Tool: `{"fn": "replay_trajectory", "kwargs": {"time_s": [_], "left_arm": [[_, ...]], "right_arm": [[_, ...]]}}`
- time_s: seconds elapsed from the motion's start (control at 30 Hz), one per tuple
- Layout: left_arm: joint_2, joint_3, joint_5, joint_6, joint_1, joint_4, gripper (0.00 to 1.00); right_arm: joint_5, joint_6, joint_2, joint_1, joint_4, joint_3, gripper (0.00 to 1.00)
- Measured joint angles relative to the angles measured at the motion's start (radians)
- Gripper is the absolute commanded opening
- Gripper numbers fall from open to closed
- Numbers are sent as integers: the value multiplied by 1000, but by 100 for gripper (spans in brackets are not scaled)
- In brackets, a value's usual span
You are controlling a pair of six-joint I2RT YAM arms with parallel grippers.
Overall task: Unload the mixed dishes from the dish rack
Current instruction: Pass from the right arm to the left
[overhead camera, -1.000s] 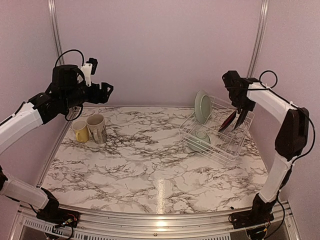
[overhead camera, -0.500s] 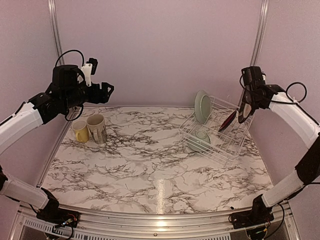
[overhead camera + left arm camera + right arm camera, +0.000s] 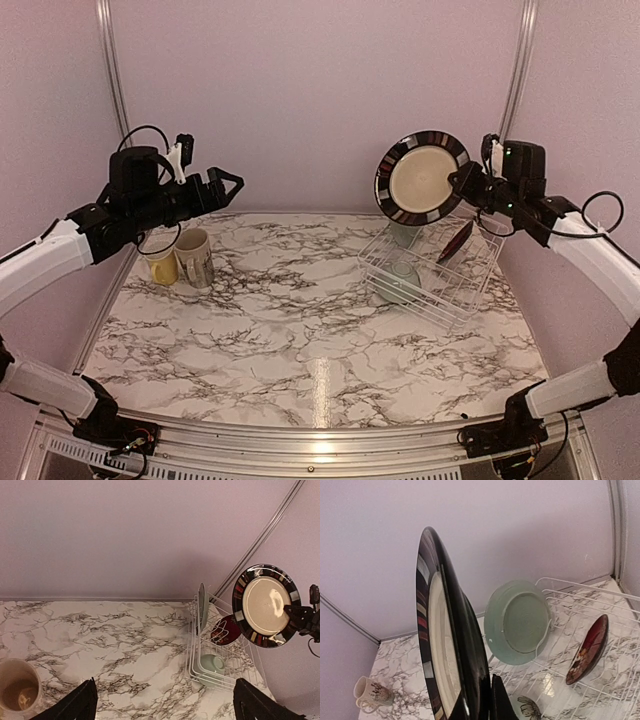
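Right end effector: clamped on the rim of a black-rimmed plate, held on edge in the air above the rack's far side.
Left end effector: fingers wide apart, empty, above the mugs.
Rack: far right on the bench; holds green plate upright, red plate tilted, bowl.
Mugs: yellow mug and cream mug, side by side, far left.

Plain lilac walls, slim aluminium corner posts, and a glossy grey-veined white marble tabletop
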Motion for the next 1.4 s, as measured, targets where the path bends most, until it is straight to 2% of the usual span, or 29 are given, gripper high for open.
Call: {"fn": "replay_trajectory", "kwargs": {"time_s": [0.2,0.33,0.4,0.57,0.8,0.97,1.4], "left_arm": [[-18,-259,206,-362,-3,310,97],[34,-323,295,-539,-32,493,97],[55,-323,312,-588,-55,557,92],[90,-323,328,-668,-88,642,90],[113,-325,317,-715,-89,656,87],[91,-348,307,-727,-89,653,65],[9,-430,252,-713,-81,533,19]], "right_arm": [[-241,174,87,55,196,-98,0],[-346,282,178,122,288,-119,0],[-381,330,209,156,327,-124,0],[-437,421,246,226,416,-129,0],[-480,492,290,298,516,-129,0],[-482,504,311,346,523,-129,0],[-485,513,371,422,564,-113,0]]}}
